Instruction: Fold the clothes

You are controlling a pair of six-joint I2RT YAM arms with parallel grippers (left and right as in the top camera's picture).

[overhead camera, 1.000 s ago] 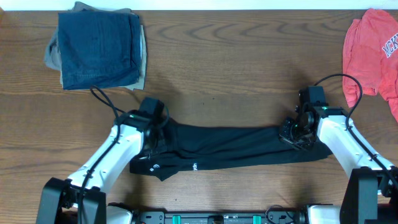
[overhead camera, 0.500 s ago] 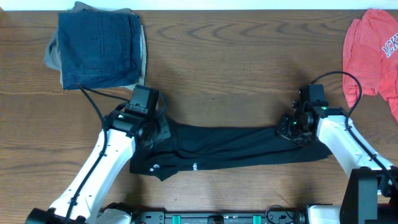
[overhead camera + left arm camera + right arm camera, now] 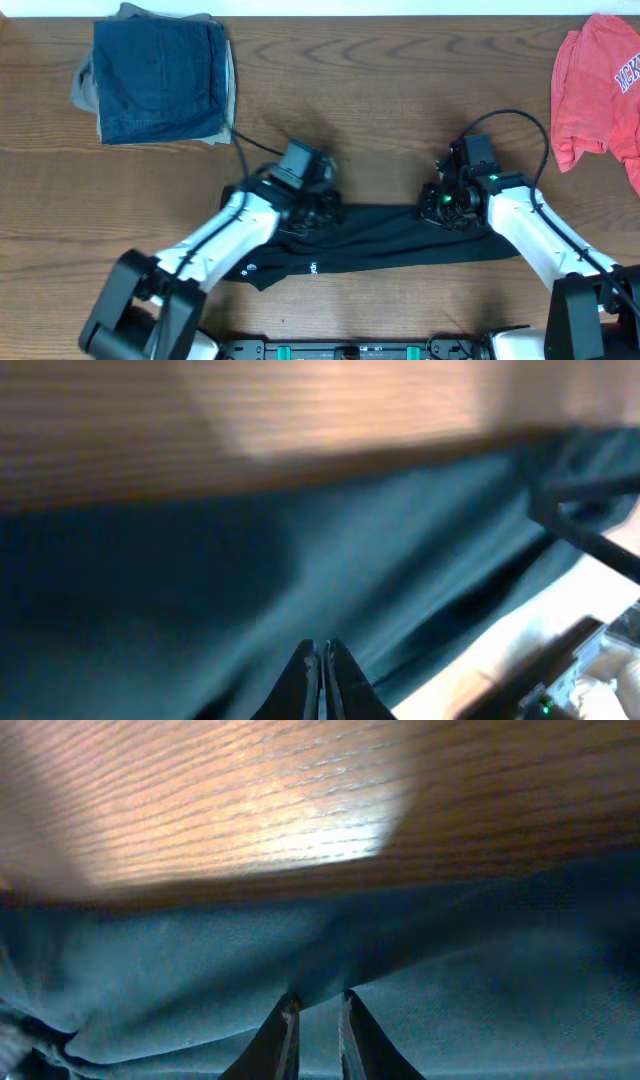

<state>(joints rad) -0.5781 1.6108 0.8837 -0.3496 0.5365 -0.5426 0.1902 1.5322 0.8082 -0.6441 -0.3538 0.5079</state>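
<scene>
Black clothes (image 3: 395, 245) lie under left hand (image 3: 320, 212) and right hand (image 3: 438, 205).

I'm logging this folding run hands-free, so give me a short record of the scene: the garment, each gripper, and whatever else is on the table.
garment: black garment, lying as a long band across the near side of the wooden table
left gripper: shut and empty above the garment, left of middle
right gripper: slightly open at the top edge, right of middle
other items: folded denim pile at far left; coral-red shirt at far right
</scene>
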